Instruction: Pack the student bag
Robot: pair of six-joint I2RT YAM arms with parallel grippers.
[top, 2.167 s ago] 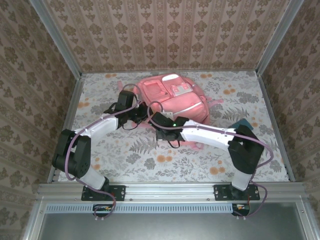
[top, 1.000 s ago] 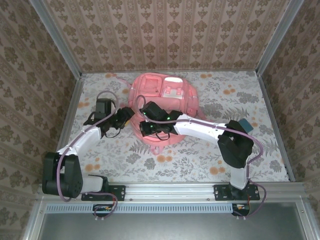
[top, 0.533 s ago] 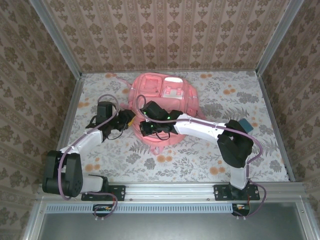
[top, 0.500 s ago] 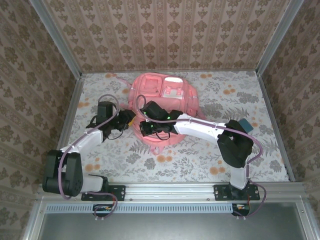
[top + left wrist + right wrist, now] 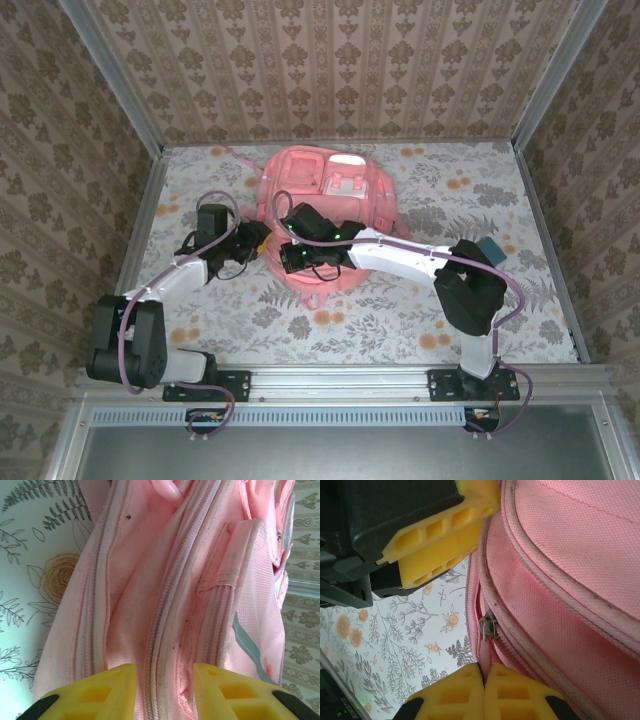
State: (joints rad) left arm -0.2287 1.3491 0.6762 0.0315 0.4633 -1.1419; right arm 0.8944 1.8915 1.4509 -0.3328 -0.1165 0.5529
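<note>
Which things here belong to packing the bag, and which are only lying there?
Belong to the job: pink backpack, its zip pull, left fingers, right fingers.
Lying about: teal item on the right, too hidden to identify; flowered table cover.

The walls (image 5: 330,70) have brown paper with flower shapes. The desk (image 5: 380,320) has white cloth with leaves and orange flowers. Shiny metal bars (image 5: 110,75) stand in the corners.
</note>
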